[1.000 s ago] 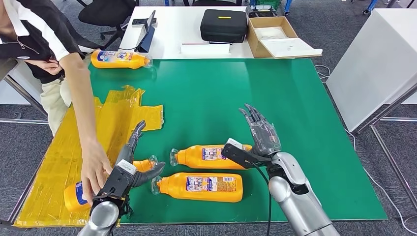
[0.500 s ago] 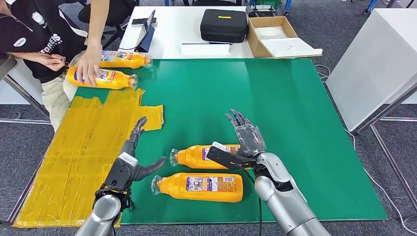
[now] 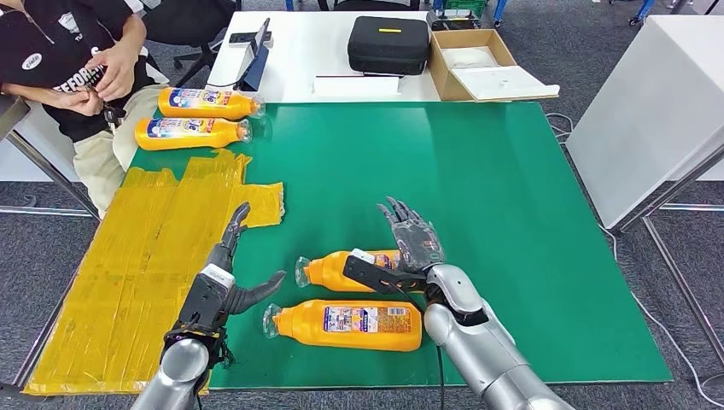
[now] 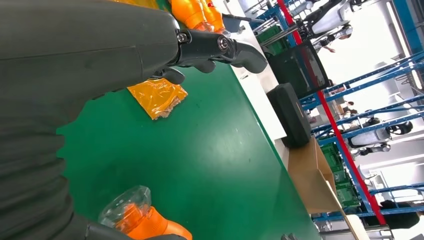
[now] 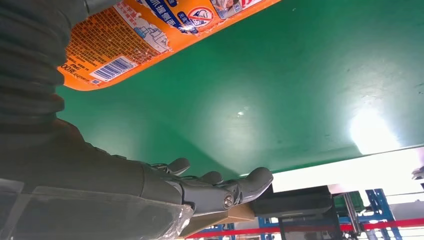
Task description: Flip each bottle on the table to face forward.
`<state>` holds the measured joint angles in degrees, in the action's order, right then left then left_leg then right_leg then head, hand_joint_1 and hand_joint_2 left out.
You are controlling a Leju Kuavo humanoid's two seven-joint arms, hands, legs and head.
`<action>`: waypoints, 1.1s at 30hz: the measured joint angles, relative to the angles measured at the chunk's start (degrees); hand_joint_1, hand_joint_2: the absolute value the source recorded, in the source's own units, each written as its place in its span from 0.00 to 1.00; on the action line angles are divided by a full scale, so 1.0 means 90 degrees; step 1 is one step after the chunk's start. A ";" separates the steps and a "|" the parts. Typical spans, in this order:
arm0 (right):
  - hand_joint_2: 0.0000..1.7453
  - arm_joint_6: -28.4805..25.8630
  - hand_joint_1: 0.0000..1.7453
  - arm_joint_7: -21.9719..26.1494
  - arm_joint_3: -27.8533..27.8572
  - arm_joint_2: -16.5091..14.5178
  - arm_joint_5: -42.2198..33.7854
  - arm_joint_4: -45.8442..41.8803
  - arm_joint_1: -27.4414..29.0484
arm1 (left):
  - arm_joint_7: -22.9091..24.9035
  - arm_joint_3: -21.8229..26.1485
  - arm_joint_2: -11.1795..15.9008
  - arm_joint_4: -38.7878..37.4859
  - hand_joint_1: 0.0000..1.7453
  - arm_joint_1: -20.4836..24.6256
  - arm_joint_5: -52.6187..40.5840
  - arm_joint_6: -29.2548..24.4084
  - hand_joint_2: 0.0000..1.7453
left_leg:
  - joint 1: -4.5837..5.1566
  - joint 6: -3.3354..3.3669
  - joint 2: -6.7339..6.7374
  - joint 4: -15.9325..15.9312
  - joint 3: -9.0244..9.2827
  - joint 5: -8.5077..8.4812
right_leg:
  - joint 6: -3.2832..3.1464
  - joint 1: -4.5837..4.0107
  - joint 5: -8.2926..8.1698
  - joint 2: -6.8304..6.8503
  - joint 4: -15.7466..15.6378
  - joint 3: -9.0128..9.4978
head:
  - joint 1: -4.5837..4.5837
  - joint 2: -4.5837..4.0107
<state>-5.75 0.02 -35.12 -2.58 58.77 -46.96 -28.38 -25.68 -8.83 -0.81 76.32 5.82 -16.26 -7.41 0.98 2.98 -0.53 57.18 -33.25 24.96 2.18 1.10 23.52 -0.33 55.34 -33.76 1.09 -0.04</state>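
On the green desk (image 3: 512, 213) near me lie two orange bottles on their sides, the nearer bottle (image 3: 350, 325) with its label up and the farther bottle (image 3: 341, 270) just beyond it. My right hand (image 3: 411, 243) hangs spread over the farther bottle's base, holding nothing; its wrist view adds the barcode (image 5: 107, 68) there. My left hand (image 3: 229, 272) is spread beside both clear caps, one cap (image 4: 125, 207) close in its wrist view.

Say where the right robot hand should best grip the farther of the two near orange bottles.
Probably around the flat-sided body at the label, coming from above. The orange bottle lies on its side, neck towards the robot's left, and the open right robot hand hovers over its base end; the neck looks too slim to turn it.
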 joint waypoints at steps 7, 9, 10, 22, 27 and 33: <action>1.00 0.0026 0.00 -0.0243 -0.0065 -0.0052 0.0205 0.0316 -0.0151 | 0.0002 -0.0001 0.0000 -0.0089 0.00 0.0029 0.0063 0.0007 1.00 | 0.0000 -0.0001 0.0002 0.0000 0.0024 0.0001 | 0.0000 0.0000 0.0000 -0.0001 -0.0001 0.0018 | 0.0000 0.0001; 1.00 0.0029 0.00 -0.0309 -0.0073 -0.0078 0.0264 0.0431 -0.0212 | 0.0001 -0.0002 0.0001 -0.0135 0.00 0.0050 0.0098 0.0011 1.00 | 0.0000 -0.0003 0.0003 0.0000 0.0037 0.0002 | -0.0001 0.0000 0.0000 -0.0001 -0.0002 0.0029 | 0.0000 0.0001; 1.00 0.0036 0.00 -0.0331 -0.0076 -0.0092 0.0286 0.0481 -0.0240 | 0.0001 -0.0002 0.0002 -0.0157 0.00 0.0059 0.0111 0.0011 1.00 | 0.0000 -0.0003 0.0003 -0.0001 0.0043 0.0002 | -0.0001 0.0000 0.0000 -0.0001 -0.0002 0.0033 | 0.0000 0.0001; 1.00 0.0366 0.00 -0.0361 -0.0090 -0.0359 0.0339 0.1322 -0.0787 | -0.0012 -0.0007 0.0011 -0.0544 0.00 0.0329 0.0341 -0.0047 1.00 | 0.0000 -0.0008 0.0004 -0.0002 0.0084 -0.0006 | -0.0021 0.0000 -0.0014 -0.0001 -0.0004 0.0072 | -0.0001 0.0000; 1.00 0.0295 0.00 -0.0240 -0.0090 -0.0452 0.0243 0.1429 -0.0875 | -0.0019 -0.0010 0.0012 -0.0681 0.00 0.0411 0.0379 -0.0141 1.00 | 0.0000 -0.0008 0.0004 -0.0002 0.0085 -0.0008 | -0.0021 -0.0001 -0.0015 -0.0001 -0.0003 0.0074 | 0.0000 0.0001; 1.00 0.0260 0.00 -0.0291 -0.0095 -0.0264 0.0234 0.0615 -0.0483 | -0.0019 0.0006 0.0029 -0.0701 0.00 0.0287 0.0378 -0.0217 1.00 | -0.0001 -0.0008 0.0003 -0.0001 0.0062 -0.0008 | -0.0021 -0.0002 -0.0014 -0.0001 -0.0001 0.0059 | -0.0001 0.0001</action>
<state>-3.42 -2.60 -35.98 -4.96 60.88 -41.43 -32.72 -25.86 -8.78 -0.55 70.01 8.40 -12.85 -9.36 0.98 2.90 -0.50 57.17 -32.69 24.89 1.99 1.08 23.39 -0.34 55.32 -33.23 1.09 -0.04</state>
